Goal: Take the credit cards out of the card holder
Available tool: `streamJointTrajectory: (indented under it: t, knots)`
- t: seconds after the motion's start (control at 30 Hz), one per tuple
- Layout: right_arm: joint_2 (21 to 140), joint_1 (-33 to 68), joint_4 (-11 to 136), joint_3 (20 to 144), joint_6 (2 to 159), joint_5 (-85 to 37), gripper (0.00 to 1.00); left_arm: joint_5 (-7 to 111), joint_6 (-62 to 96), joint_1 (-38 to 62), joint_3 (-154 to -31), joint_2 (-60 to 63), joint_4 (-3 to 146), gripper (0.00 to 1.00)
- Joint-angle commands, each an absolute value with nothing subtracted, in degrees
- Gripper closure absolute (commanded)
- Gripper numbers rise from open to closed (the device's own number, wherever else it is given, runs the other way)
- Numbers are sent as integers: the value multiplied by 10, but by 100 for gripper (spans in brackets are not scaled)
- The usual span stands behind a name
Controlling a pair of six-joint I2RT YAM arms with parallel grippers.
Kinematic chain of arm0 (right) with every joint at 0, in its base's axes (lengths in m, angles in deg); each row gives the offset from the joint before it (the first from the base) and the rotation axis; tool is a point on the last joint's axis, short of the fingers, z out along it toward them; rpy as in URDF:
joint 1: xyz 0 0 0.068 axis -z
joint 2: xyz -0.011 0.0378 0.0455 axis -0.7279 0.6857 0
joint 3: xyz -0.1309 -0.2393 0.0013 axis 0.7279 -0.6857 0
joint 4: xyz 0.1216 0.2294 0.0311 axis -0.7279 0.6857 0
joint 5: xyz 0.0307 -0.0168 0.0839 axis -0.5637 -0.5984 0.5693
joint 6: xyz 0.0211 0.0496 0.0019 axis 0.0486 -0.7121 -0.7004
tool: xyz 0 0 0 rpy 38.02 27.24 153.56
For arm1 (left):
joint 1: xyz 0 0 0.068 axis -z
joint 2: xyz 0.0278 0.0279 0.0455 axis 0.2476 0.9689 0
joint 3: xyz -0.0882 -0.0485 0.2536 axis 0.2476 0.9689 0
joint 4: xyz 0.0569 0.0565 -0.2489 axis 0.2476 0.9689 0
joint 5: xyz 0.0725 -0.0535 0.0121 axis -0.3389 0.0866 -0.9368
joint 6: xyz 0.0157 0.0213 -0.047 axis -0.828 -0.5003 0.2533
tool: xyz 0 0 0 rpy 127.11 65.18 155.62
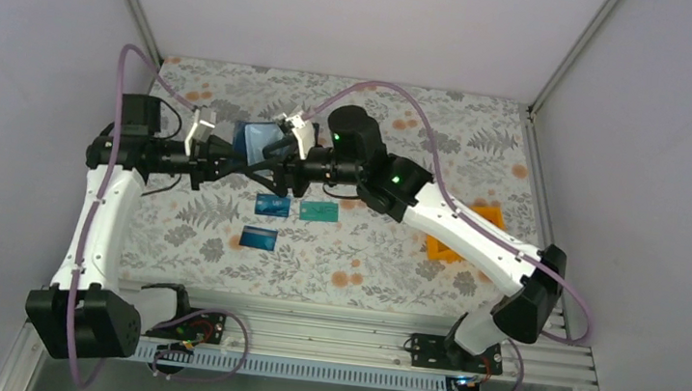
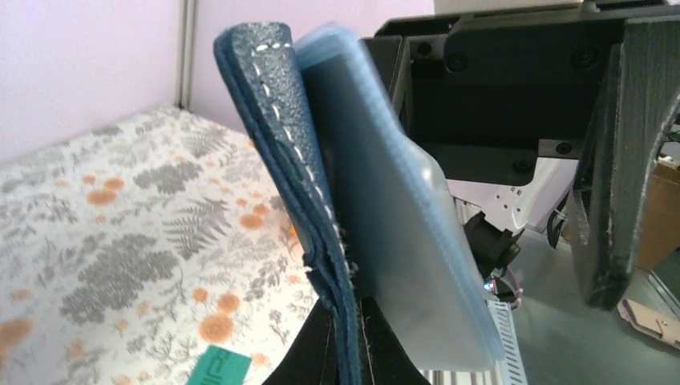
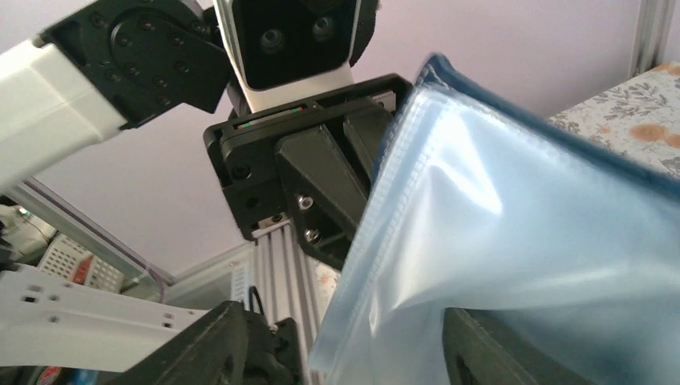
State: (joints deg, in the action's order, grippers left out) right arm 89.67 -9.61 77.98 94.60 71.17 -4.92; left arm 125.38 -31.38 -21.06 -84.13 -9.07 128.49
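Note:
The card holder [image 1: 256, 137] hangs in the air above the table's back. My left gripper [image 2: 358, 346] is shut on its dark navy stitched edge [image 2: 277, 120], and the light blue plastic pockets [image 2: 401, 241] fan out to the right. My right gripper [image 3: 345, 345] is open, and the loose clear-blue pockets [image 3: 521, 241] hang between its spread fingers [image 3: 200, 345] without being pinched. In the top view both grippers [image 1: 220, 155] [image 1: 280, 155] meet at the holder. Three credit cards lie on the table below: a blue one [image 1: 272, 205], a teal-green one [image 1: 319, 211] and another blue one [image 1: 259, 238].
An orange bin [image 1: 459, 235] sits at the right, partly under my right arm. The floral tablecloth [image 1: 220, 250] covers the table. White walls enclose the back and sides. An aluminium rail [image 1: 328, 330] runs along the near edge.

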Motion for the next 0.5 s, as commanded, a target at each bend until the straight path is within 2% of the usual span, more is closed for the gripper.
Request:
streamJointTrajectory:
  t: [0.0, 0.1, 0.37, 0.47]
  knots:
    - [849, -102, 777, 973, 751, -30, 34, 1331, -447, -228, -907, -70, 1391, 98]
    - [836, -102, 795, 989, 771, -24, 28, 1360, -588, -237, -959, -45, 1509, 98]
    - [766, -73, 783, 978, 794, -63, 21, 1358, -555, -249, -998, -34, 1516, 98]
    - [742, -52, 795, 970, 789, -128, 21, 1355, -538, -248, -1013, -40, 1516, 98]
